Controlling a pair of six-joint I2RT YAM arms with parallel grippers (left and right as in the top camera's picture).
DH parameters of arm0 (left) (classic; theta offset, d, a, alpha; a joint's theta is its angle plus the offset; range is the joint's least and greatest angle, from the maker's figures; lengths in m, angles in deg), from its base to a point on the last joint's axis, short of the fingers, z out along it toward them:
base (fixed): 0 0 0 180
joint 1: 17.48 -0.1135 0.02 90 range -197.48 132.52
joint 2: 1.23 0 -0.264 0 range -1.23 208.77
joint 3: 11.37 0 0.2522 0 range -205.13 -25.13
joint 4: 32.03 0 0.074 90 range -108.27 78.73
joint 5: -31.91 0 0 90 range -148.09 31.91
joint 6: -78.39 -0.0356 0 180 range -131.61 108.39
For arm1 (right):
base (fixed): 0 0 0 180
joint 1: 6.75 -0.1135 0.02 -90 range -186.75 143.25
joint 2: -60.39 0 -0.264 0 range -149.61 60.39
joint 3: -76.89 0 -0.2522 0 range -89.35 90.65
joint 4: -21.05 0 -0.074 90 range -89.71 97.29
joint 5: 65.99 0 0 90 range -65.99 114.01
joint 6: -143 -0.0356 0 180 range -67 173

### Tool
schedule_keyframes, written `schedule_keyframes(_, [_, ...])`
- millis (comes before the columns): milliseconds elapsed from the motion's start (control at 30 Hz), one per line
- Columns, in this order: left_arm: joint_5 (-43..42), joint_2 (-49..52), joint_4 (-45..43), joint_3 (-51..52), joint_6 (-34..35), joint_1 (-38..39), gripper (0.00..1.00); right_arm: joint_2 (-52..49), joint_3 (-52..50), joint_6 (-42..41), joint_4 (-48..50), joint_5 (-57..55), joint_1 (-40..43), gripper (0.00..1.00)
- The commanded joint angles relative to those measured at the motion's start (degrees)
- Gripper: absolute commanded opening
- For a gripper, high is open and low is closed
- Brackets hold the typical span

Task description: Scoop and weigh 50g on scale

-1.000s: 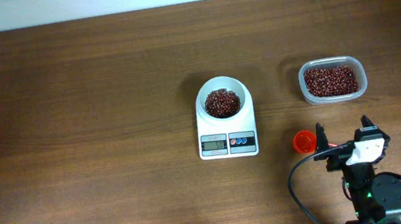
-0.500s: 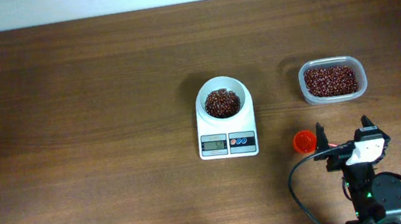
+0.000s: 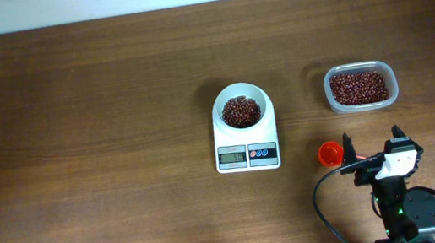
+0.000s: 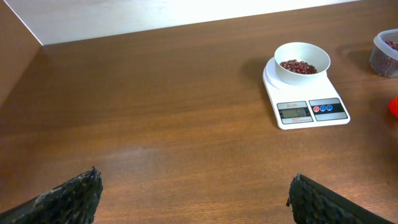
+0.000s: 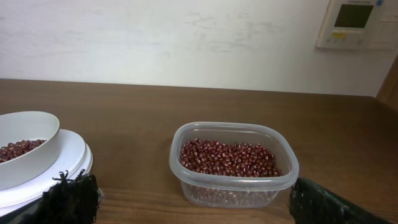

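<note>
Tiny dark red-brown oval beans (image 3: 241,111) — one heap in round white bowl (image 3: 239,89) on small white rectangular digital scale (image 3: 248,157), rest in clear plastic tub (image 3: 364,107). Judged light, loose, prone to rolling; no pinching — carry in orange plastic scoop (image 3: 329,153). Left gripper (image 4: 196,185), right gripper (image 3: 371,141): jaws wide, empty.

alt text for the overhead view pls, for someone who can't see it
A white digital scale sits in the middle of a dark wooden table, its white bowl holding red-brown beans. To its right, a clear tub holds more beans. An orange scoop lies nearer the front, beside the open right gripper.
</note>
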Motion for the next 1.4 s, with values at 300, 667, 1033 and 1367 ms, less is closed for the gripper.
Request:
schedule_keyframes(300, [0.61,-8.61,0.5,-1.09,0.5,-4.24,0.99,0.63,-0.37,0.35,-0.24,-0.09,-0.52,0.99])
schedule_keyframes(667, [-0.09,-8.63,-3.76,-0.74,0.55,-1.49,0.99,0.63,-0.37,0.33,-0.24,-0.09,-0.52,0.99])
schedule_keyframes(1033, [-3.21,-8.63,-19.06,16.04,0.55,-1.36,0.99,0.63,-0.37,0.33,-0.22,-0.09,-0.52,0.98])
schedule_keyframes(1367, [-6.4,-8.63,-33.57,33.14,0.55,-1.36,0.99,0.63,-0.37,0.33,-0.24,-0.09,-0.52,0.99])
